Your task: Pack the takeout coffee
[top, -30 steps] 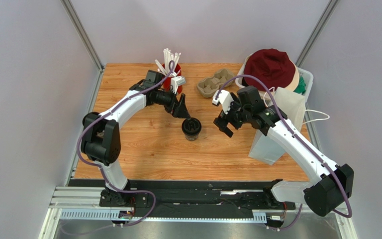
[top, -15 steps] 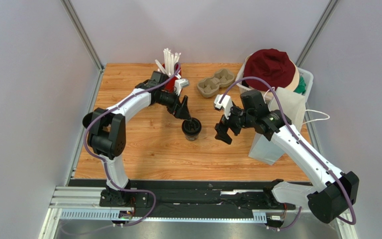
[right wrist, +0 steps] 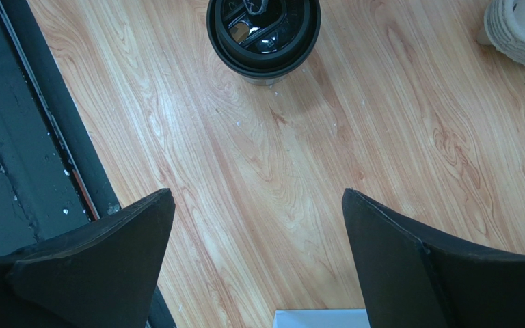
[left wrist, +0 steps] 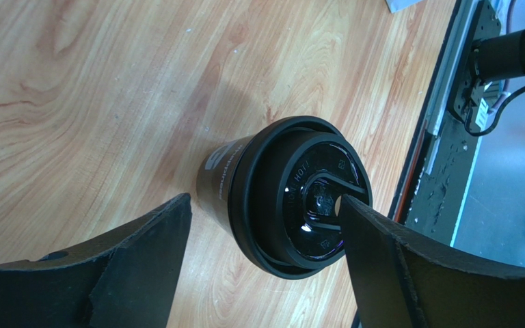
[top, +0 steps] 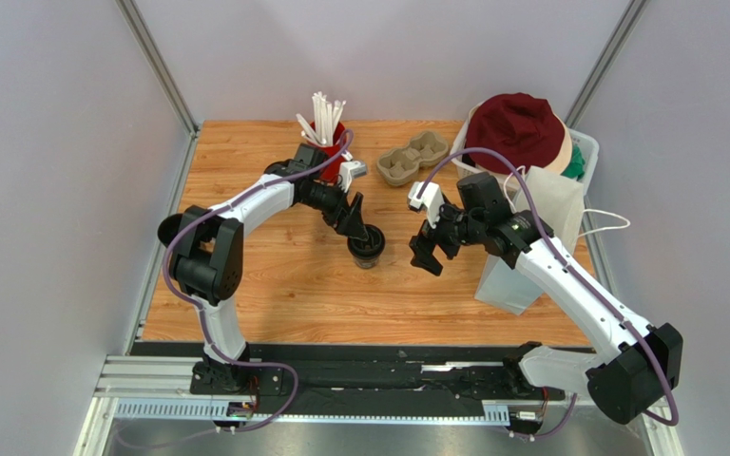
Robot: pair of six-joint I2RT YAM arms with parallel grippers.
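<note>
The takeout coffee (top: 366, 246) is a small dark paper cup with a black round lid, upright at mid-table. My left gripper (top: 358, 224) is open over its lid. In the left wrist view the coffee (left wrist: 245, 179) lies between the two fingers of the gripper (left wrist: 265, 200); the right finger (left wrist: 395, 266) overlaps the lid's edge, and the left finger (left wrist: 135, 263) stands apart from the cup wall. My right gripper (top: 425, 257) hangs open to the cup's right, nothing in it. From the right wrist the coffee (right wrist: 263, 34) sits well ahead of that gripper (right wrist: 256, 194).
A red cup of white straws (top: 326, 128) stands at the back behind the left arm. A pulp cup carrier (top: 412, 158) (right wrist: 521, 31) lies at the back centre. A white paper bag (top: 528, 249) (right wrist: 320, 319) stands under the right arm, with a bin holding a red hat (top: 516, 128) behind it.
My left gripper has come down until its fingers straddle the coffee lid. The right gripper has shifted slightly toward the front of the table.
</note>
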